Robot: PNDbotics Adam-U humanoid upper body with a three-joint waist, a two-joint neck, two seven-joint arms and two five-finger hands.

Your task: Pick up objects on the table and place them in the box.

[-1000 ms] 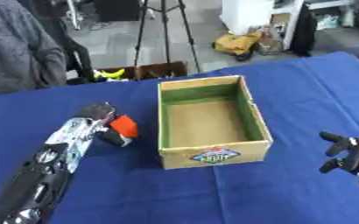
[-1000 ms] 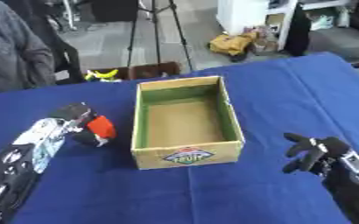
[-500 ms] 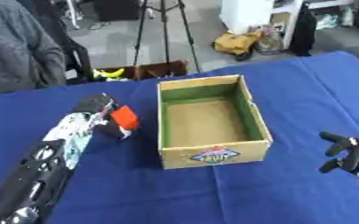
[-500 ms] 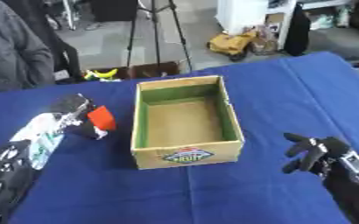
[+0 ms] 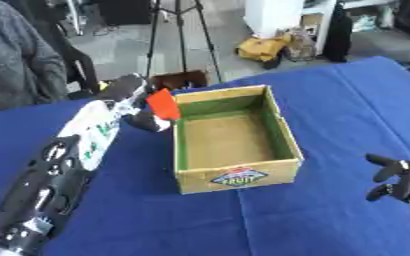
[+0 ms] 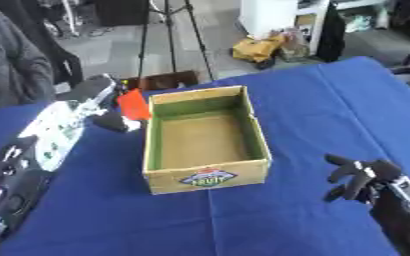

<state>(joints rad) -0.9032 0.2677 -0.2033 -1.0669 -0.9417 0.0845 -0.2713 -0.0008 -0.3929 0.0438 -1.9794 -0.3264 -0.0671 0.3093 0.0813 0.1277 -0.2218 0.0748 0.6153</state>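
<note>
Red object [image 5: 163, 104] (pinched) in left fingers [image 5: 147, 120]

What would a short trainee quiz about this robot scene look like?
1. True or false: the box has something inside.
2. Which hand holds the red object? A. left hand B. right hand
3. Fill in: the red object is at the box's ____ rim.

Key: 1 false, only its bare floor shows. 2 A. 3 left, near the far corner; the right hand is over the blue table, fingers relaxed.
</note>
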